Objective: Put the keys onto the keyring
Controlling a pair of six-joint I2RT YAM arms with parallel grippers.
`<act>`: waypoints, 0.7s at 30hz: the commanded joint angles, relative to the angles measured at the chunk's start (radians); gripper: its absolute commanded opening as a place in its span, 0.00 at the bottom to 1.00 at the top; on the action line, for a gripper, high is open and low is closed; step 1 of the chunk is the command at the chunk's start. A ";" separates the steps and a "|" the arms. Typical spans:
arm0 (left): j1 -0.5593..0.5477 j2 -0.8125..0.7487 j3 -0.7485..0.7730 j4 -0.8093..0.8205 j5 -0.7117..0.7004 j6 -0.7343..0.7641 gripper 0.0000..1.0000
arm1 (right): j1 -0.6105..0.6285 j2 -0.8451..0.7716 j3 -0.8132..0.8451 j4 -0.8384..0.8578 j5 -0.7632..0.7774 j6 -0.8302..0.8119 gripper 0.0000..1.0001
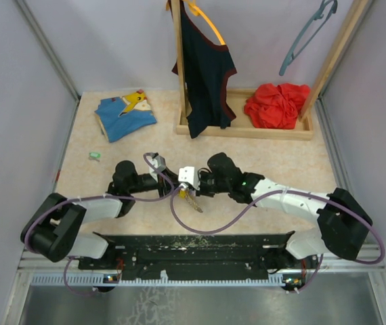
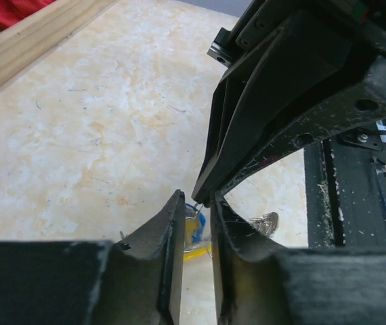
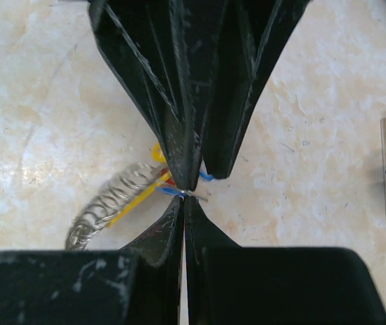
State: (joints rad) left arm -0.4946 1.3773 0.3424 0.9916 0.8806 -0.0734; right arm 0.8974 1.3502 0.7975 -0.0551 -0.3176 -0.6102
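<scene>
My two grippers meet tip to tip at the table's middle. My right gripper [image 1: 190,189] [image 3: 185,198] is shut on the blue key [image 3: 169,191], pinching it at the tips; a thin metal end sticks out to the right. My left gripper [image 1: 174,185] [image 2: 196,203] is closed down to a narrow gap around the keyring, whose yellow tag [image 3: 135,202] [image 2: 196,254], red piece [image 3: 164,177] and grey wire coil [image 3: 105,206] hang below. The blue key [image 2: 197,223] shows through that gap. The ring wire itself is partly hidden by fingers. The mint green key [image 1: 95,156] lies alone on the table at the far left.
A blue and yellow garment [image 1: 125,115] lies at the back left. A wooden rack [image 1: 247,130] at the back holds a dark hanging top [image 1: 206,74] and a red cloth [image 1: 277,105]. The black base rail [image 1: 193,244] runs along the near edge.
</scene>
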 commanded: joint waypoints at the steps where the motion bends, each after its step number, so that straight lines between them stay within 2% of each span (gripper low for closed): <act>1: 0.006 -0.041 0.000 0.029 -0.044 0.032 0.33 | -0.024 -0.057 -0.006 0.002 0.037 0.040 0.00; 8: 0.018 -0.108 -0.036 0.001 -0.202 0.030 0.53 | -0.122 -0.042 0.000 0.056 0.062 0.144 0.00; 15: 0.027 -0.199 -0.071 -0.070 -0.501 -0.020 0.66 | -0.220 -0.023 -0.056 0.100 0.183 0.373 0.00; 19: 0.031 -0.250 -0.081 -0.133 -0.681 -0.058 0.93 | -0.303 -0.032 -0.116 0.138 0.206 0.499 0.00; 21: 0.033 -0.279 -0.087 -0.165 -0.777 -0.092 1.00 | -0.338 -0.033 -0.139 0.143 0.226 0.576 0.00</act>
State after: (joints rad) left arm -0.4706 1.1503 0.2707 0.8955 0.3458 -0.0998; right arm 0.6247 1.3346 0.6899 0.0113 -0.1490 -0.2272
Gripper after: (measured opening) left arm 0.951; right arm 0.004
